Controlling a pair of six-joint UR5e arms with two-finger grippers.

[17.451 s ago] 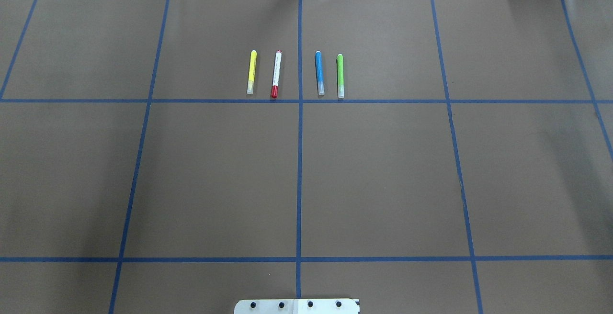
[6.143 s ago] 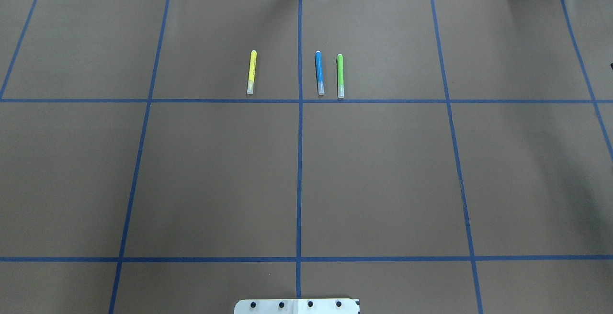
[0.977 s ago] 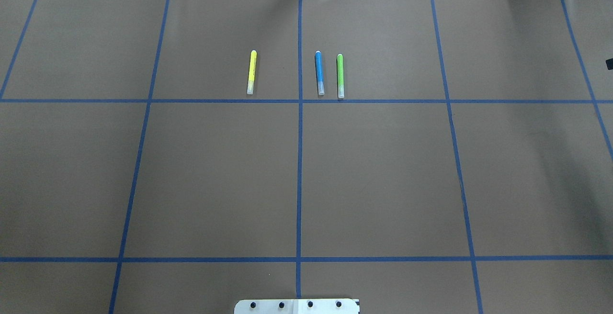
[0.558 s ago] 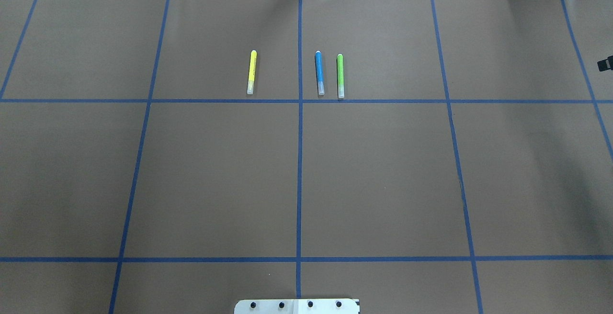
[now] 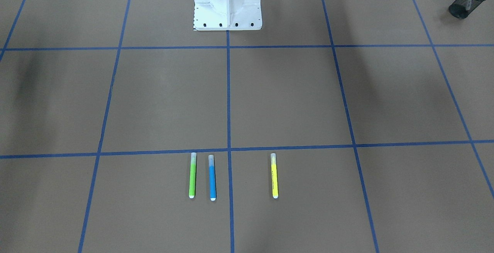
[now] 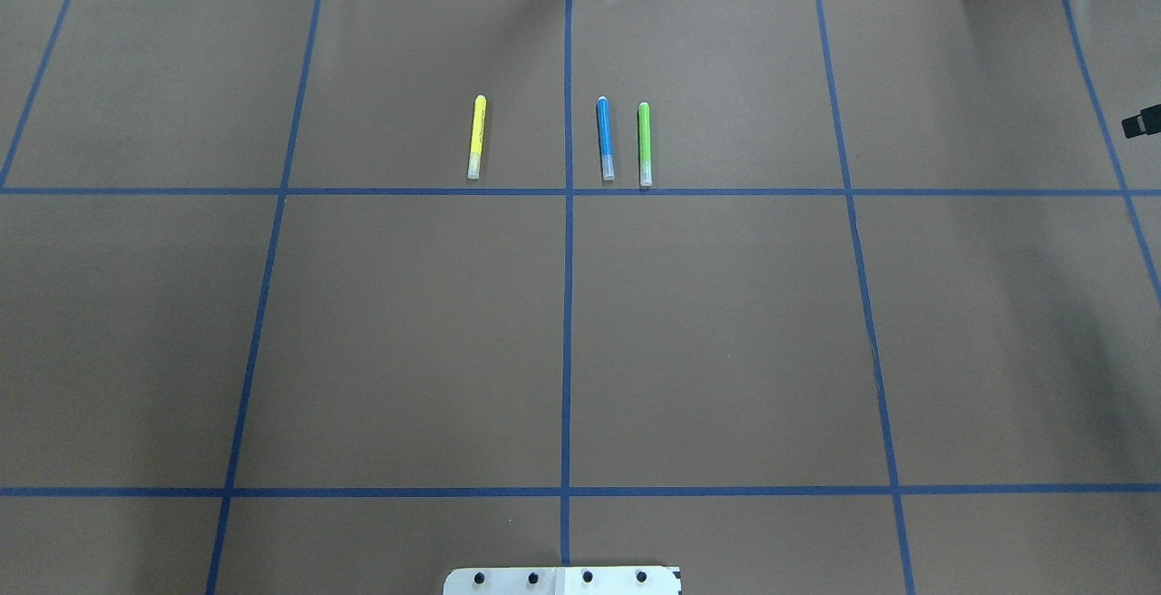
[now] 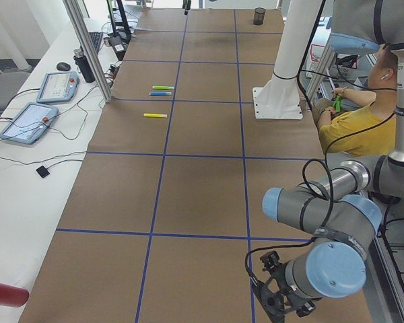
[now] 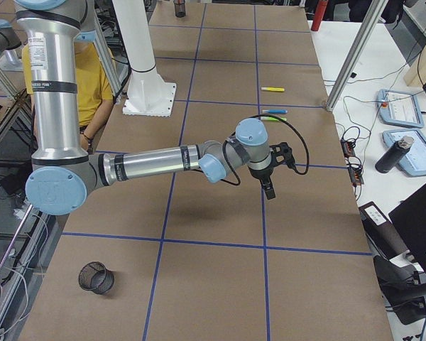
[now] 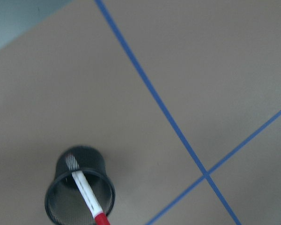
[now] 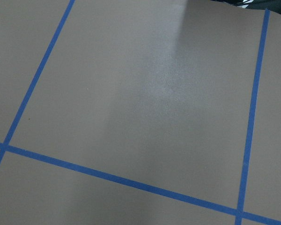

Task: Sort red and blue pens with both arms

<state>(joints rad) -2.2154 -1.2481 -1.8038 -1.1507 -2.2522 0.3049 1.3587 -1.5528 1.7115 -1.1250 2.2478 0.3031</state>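
Left wrist-mounted: red pen (image 9: pixel 85 188) in black mesh cup (image 9: pixel 92 161); left pincer (image 7: pixel 270 307), right pincer (image 8: pixel 270 190): cannot tell state.

Table cover of matt brown paper (image 6: pixel 408 332), gridded with blue tape lines (image 6: pixel 567 341). Slim blue-barrelled marker (image 6: pixel 604 134): clear cap, white end. Slim green marker (image 6: pixel 644 141) and slim yellow marker (image 6: pixel 476 132): clear caps. Slim white-barrelled pen (image 9: pixel 86 191): red cap. Wire-mesh cup (image 9: pixel 91 159): black. Tubular right arm (image 8: pixel 149 165): silver-grey, light blue joint caps. Metal robot pedestal (image 5: pixel 227 2): white.

Red pen (image 9: pixel 86 192) is pulled from the row and is now contained in mesh cup (image 9: pixel 61 164); right arm (image 6: pixel 1141 125) is edged further into overhead view.
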